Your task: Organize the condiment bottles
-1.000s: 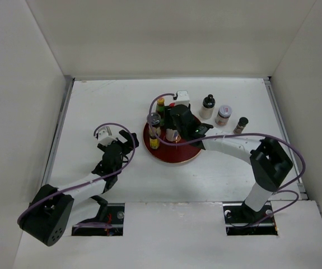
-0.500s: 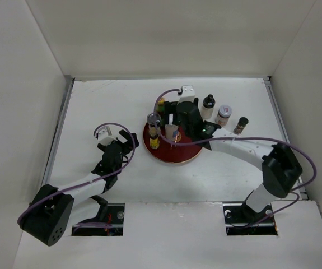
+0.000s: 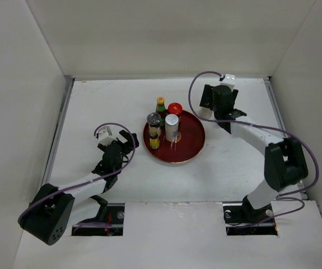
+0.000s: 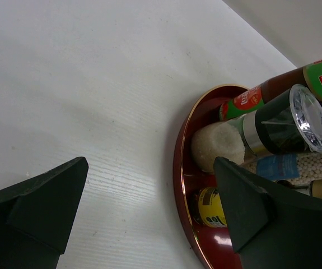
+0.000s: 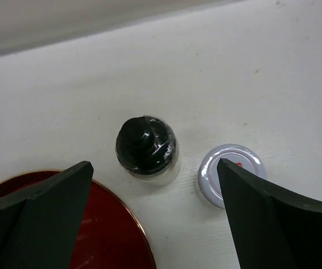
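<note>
Seven condiment bottles show in all: five on the tray and two on the bare counter. The five stand upright, bunched in the left and far part of the round red tray [image 3: 193, 138]. They are one yellow-capped bottle [image 3: 161, 105] at the far rim, one red-capped bottle [image 3: 175, 108] just beside it to the right, and one clear-capped grinder [image 3: 153, 119] with white contents at the left. One silver-capped jar [image 3: 172, 126] with a blue label stands near the middle, and one small yellow bottle [image 3: 154, 142] stands nearest the arms. The tray's right and near parts are bare red.

The other two appear clearly only in the right wrist view. One black-capped bottle [image 5: 147, 150] stands on the counter [image 3: 105, 101] just off the tray's rim. One silver-lidded jar [image 5: 231, 172] stands near it to the right, apart from it. In the overhead view the right arm covers the jar and part of the bottle.

The right gripper [image 5: 154, 163] hangs above these two with its fingers spread wide and nothing held. The black-capped bottle lies in the gap between the fingers, and the jar sits at the edge of one finger.

The left gripper [image 4: 149, 162] sits low over the counter just left of the tray. It faces the tray's rim, spread wide and empty.
</note>
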Controlling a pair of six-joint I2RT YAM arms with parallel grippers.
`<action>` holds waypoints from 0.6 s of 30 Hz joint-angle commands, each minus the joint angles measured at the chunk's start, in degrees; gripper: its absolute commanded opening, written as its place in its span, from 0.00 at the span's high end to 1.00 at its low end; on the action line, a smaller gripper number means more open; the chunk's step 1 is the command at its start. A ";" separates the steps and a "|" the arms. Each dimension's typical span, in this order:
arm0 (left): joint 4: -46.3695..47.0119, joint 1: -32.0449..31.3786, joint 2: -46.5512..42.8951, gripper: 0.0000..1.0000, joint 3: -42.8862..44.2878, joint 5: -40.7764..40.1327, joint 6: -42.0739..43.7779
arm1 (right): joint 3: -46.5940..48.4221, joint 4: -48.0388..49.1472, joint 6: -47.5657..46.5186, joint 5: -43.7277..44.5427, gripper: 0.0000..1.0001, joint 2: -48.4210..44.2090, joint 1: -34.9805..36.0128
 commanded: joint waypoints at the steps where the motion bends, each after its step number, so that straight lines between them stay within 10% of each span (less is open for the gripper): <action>1: 2.95 -0.15 -0.21 0.02 1.32 0.46 -0.57 | 6.86 -0.24 -3.17 -6.23 0.00 4.82 -0.64; 14: 3.04 0.29 0.76 0.02 1.49 1.08 -0.65 | 13.37 -0.07 -4.76 -3.78 0.05 17.32 -1.96; 18: 3.04 0.46 1.11 0.02 1.76 1.43 -0.65 | 14.25 -0.16 -4.58 -4.21 0.25 18.02 -1.88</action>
